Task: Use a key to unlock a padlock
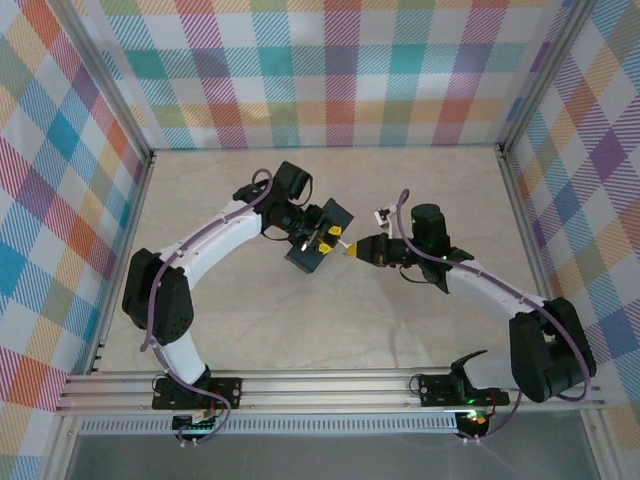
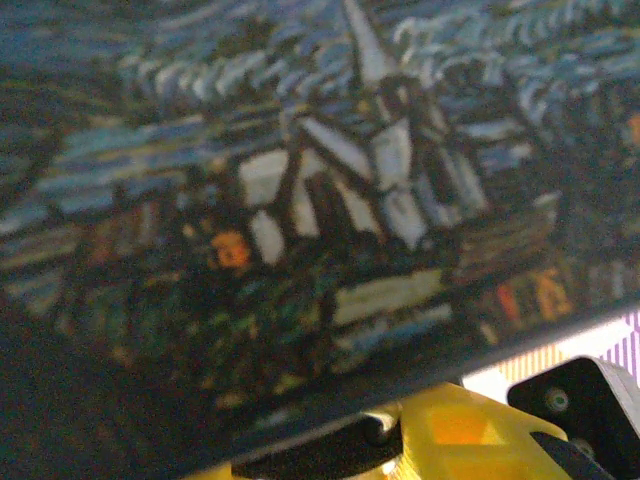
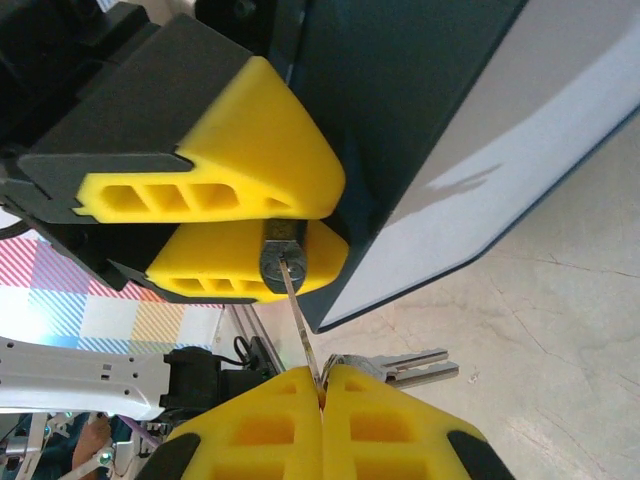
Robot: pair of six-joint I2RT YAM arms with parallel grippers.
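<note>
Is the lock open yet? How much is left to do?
Not yet. Done: the left gripper pinches the padlock beside the tin, and the right gripper is shut on the key. In hand: the key's tip is at the padlock's keyhole, seemingly in it. Left: turning the key and opening the padlock.

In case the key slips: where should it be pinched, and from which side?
Pinch the key at its ring end, across the flat faces, coming from opposite the padlock: its thin blade tip meets the padlock in the left gripper, leaving that end alone free.
</note>
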